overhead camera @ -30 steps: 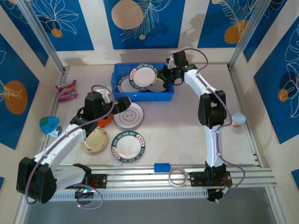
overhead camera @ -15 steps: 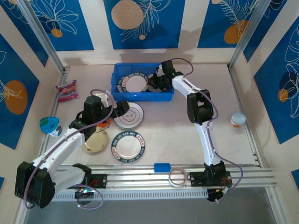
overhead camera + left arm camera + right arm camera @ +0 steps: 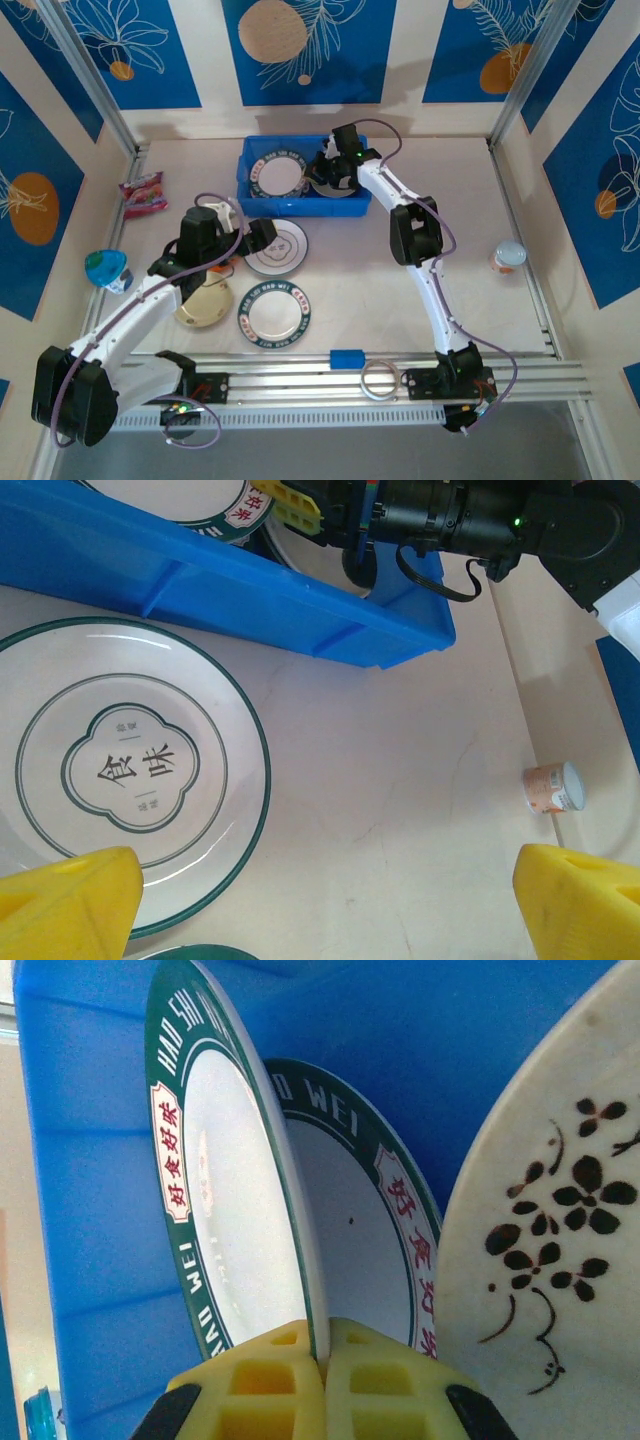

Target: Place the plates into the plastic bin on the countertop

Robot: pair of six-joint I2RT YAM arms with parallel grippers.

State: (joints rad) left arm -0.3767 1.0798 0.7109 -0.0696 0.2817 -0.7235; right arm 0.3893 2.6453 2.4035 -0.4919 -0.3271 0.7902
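The blue plastic bin (image 3: 252, 150) stands at the back of the countertop (image 3: 400, 290). My right gripper (image 3: 322, 172) reaches into it, shut on the rim of a green-lettered plate (image 3: 230, 1180) that it holds tilted over another such plate (image 3: 370, 1230); a flower-patterned plate (image 3: 560, 1210) lies beside them. My left gripper (image 3: 262, 233) hangs open at the far left edge of a white plate with a line drawing (image 3: 120, 770), its yellow fingertips (image 3: 65, 905) wide apart with nothing between them. A green-lettered plate (image 3: 274, 312), a cream plate (image 3: 205, 303) and an orange plate (image 3: 225, 262) lie on the counter.
A pink snack packet (image 3: 143, 193) and a teal object (image 3: 107, 270) lie at the left. A small cup (image 3: 510, 256) stands upright at the right. A blue block (image 3: 347, 358) and a tape ring (image 3: 380, 380) sit on the metal rail in front.
My right gripper has carried the green-lettered plate leftward across the bin. The left gripper has shifted only slightly beside the white plate.
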